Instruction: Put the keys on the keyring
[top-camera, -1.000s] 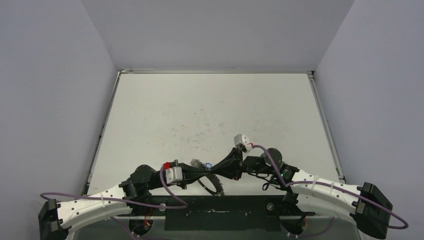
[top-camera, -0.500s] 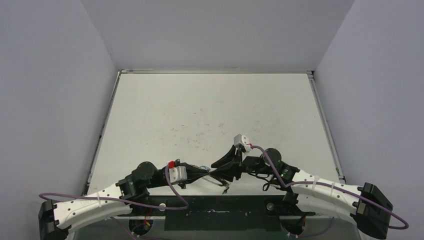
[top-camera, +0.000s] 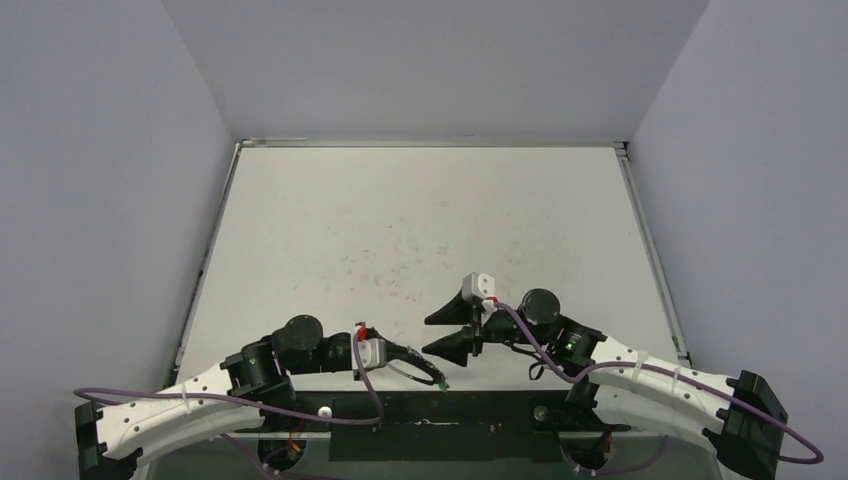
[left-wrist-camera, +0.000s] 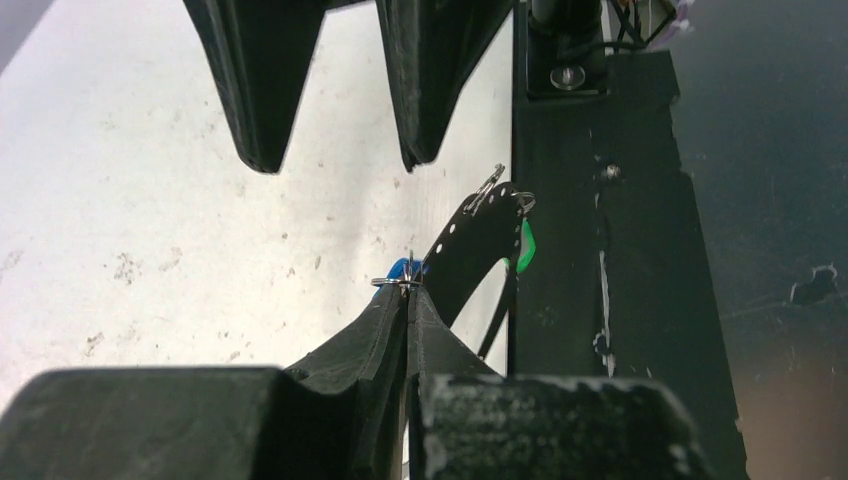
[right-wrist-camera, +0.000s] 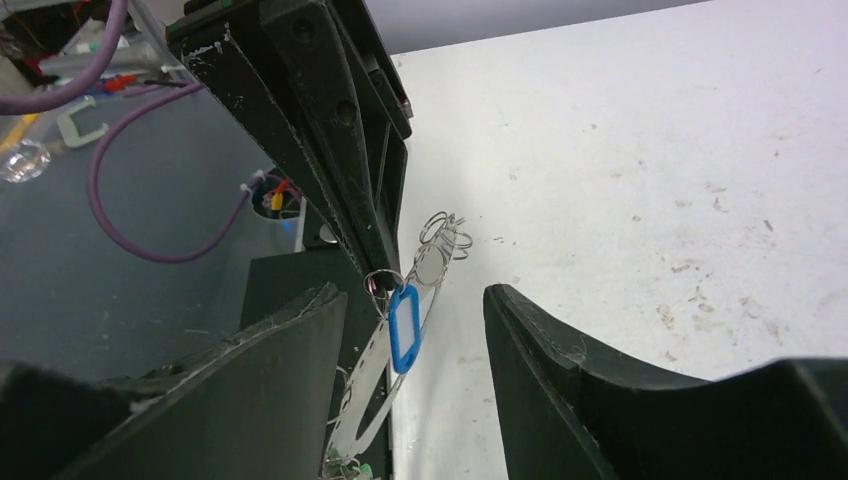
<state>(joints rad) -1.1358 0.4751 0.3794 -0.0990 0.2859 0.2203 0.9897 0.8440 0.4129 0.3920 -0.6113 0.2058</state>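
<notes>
The keyring (right-wrist-camera: 362, 395), a pale band with small holes along it, hangs edge-on from the tips of the left gripper (left-wrist-camera: 405, 300), its lower arc dropping toward the black strip (left-wrist-camera: 600, 300) at the near edge of the table (top-camera: 420, 220). The blue key (right-wrist-camera: 403, 328) dangles by a small wire loop right at that pinch point. The green key (left-wrist-camera: 524, 247) sits on the far side of the ring, close to a cluster of little wire loops on the rim. The left gripper's fingers are pressed together on the ring's rim; whether the blue key's loop is caught between them too cannot be told. The right gripper (right-wrist-camera: 415, 292) faces it with its fingers spread wide. From the right wrist the blue key and the ring show in the gap between them, touching neither finger.
</notes>
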